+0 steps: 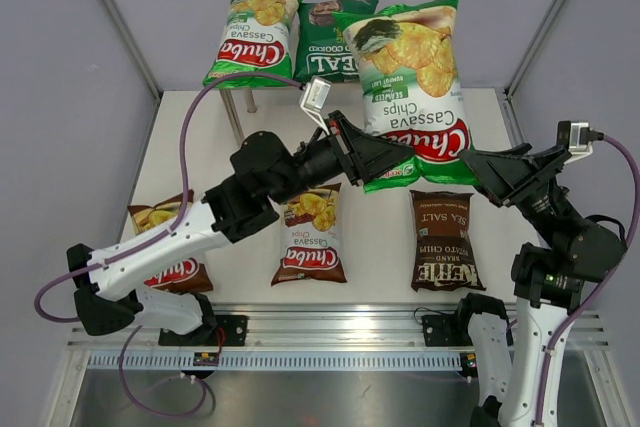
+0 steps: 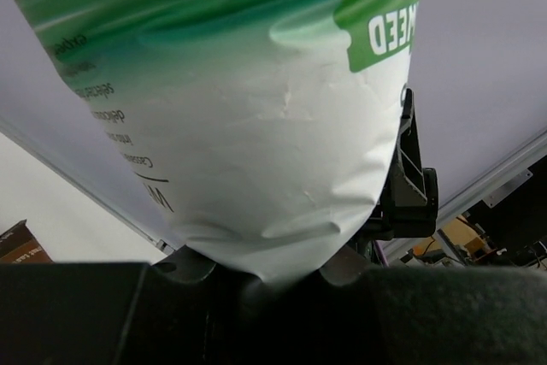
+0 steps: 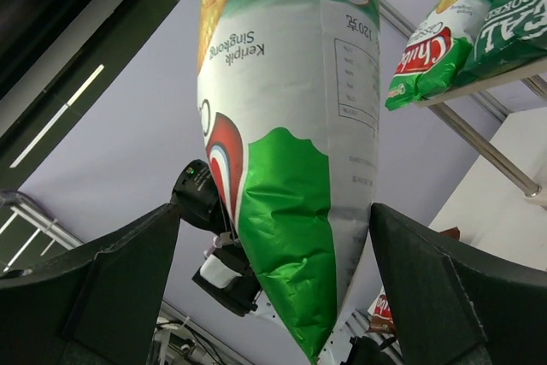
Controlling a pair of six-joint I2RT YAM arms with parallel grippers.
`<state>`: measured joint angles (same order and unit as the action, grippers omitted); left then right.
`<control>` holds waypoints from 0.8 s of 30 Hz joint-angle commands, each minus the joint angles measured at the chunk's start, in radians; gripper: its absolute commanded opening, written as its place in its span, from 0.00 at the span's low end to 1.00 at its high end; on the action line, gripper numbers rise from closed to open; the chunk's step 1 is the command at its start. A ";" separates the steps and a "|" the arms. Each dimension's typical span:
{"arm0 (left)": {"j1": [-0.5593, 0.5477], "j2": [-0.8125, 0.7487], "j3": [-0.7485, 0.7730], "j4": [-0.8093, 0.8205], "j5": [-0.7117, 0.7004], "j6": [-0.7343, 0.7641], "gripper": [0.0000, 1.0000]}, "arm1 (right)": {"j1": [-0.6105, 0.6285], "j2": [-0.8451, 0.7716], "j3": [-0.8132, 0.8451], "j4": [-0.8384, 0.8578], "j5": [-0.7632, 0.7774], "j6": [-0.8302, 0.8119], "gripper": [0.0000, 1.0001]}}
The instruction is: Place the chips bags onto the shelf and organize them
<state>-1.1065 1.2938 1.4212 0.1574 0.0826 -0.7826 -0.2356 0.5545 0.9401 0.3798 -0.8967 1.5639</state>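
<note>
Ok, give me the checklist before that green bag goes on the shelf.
1. Grip: left gripper shut on the light-green Chuba bag, at its bottom end: ok.
2. Other arm: right gripper open, not gripping the bag: ok.
3. Free spot on the shelf beside the REAL bag: cannot tell, the held bag hides it.
4. Height: held bag is off the table: ok.

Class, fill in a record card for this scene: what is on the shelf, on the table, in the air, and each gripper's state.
On shelf: light-green Chuba bag, REAL bag
In the air: second light-green Chuba bag
Left gripper: shut on its lower end
Right gripper: open, beside that bag
On table: middle brown Chuba bag, left brown Chuba bag, Kettle bag
</note>
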 commanded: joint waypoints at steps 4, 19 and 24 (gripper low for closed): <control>0.004 0.065 0.071 0.146 0.094 -0.064 0.15 | 0.022 0.039 0.100 -0.226 0.002 -0.141 0.98; 0.019 0.055 0.084 0.009 0.066 -0.021 0.59 | 0.025 0.059 0.108 -0.217 0.018 -0.215 0.24; 0.048 0.001 0.062 -0.100 -0.064 0.012 0.94 | 0.025 0.077 0.121 -0.237 0.047 -0.212 0.23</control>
<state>-1.0828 1.3640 1.4570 0.1081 0.1265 -0.8143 -0.2169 0.6193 1.0107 0.1223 -0.8566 1.3785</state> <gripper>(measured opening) 0.898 0.340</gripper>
